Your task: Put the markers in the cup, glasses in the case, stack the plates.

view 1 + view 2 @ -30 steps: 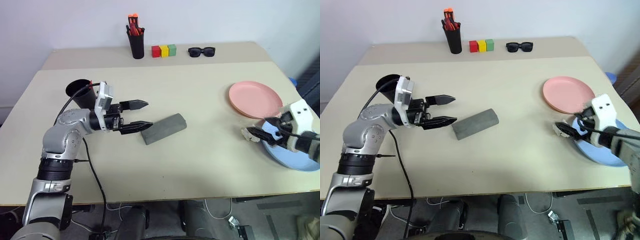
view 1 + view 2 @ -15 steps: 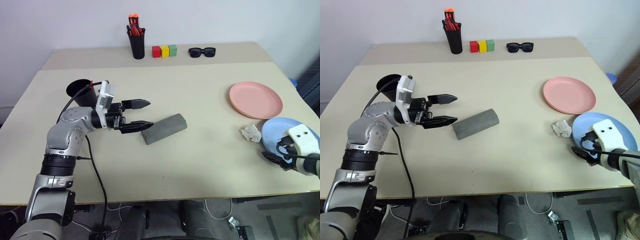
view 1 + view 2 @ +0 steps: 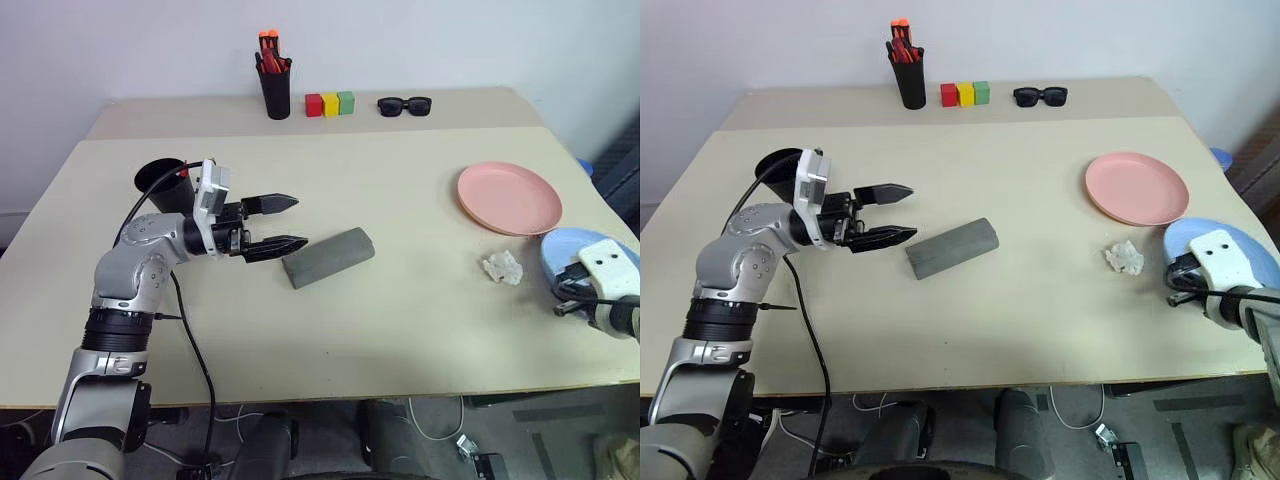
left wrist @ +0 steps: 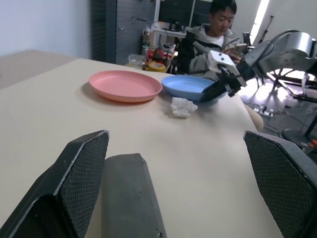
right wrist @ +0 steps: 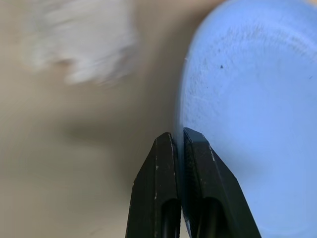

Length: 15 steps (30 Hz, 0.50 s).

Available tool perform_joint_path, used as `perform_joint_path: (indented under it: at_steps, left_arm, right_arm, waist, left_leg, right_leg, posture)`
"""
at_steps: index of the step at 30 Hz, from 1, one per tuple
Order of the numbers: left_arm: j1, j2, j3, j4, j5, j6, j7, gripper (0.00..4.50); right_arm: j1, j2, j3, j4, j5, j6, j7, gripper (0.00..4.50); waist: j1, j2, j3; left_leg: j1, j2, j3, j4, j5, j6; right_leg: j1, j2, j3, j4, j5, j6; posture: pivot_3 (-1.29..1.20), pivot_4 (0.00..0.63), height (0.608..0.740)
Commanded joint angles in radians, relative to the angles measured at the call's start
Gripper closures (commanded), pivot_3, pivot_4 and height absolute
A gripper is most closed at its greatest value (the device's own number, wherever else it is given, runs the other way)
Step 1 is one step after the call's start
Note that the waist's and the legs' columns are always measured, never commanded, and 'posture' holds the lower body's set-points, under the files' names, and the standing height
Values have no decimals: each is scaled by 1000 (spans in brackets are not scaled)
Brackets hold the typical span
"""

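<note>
Blue plate sits at the right edge of the tabletop, just beside the pink plate; your right gripper has its fingers clenched on its near rim. Lift it level, clear the crumpled tissue, and centre it over the pink one. Both plates look shallow, plain, alike in size; the left gripper hangs spread wide beside the grey case.

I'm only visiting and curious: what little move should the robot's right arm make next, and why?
Probably lift the round light blue plate slightly: the right gripper has its fingers shut on the rim, and the round salmon pink plate it stacks with lies just beyond.
</note>
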Motion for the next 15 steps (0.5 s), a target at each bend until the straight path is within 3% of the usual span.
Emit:
perform_joint_path:
  at_steps: [1,8,12,15]
  left_arm:
    - [5,19,39,-34,-5,-15,13,0]
    - [18,24,55,-64,-11,-17,50,0]
    - [54,60,86,-110,-17,-3,66,0]
    - [80,82,102,-138,-24,6,81,0]
  right_arm:
    - [-62,-48,9,46,-51,-19,-22,4449]
    - [-348,28,153,242,-141,-278,-68,4449]
    - [-606,108,347,534,-297,-461,-105,4449]
    - [-726,165,414,697,-341,-560,-92,4449]
  waist:
    - [0,0,0]
    - [-15,1,1]
    - [-18,2,1]
    - [-26,2,1]
  left_leg:
    - [0,0,0,0,0,0]
    - [0,0,1,-1,0,0]
    - [0,0,1,-1,0,0]
    - [-2,0,1,-1,0,0]
  right_leg:
    - [0,0,0,0,0,0]
    - [-1,0,0,0,0,0]
    - [-1,0,0,0,0,0]
    - [-4,0,0,0,0,0]
  posture:
    - [0,150,740]
    - [0,150,740]
    - [0,150,740]
    - [0,150,740]
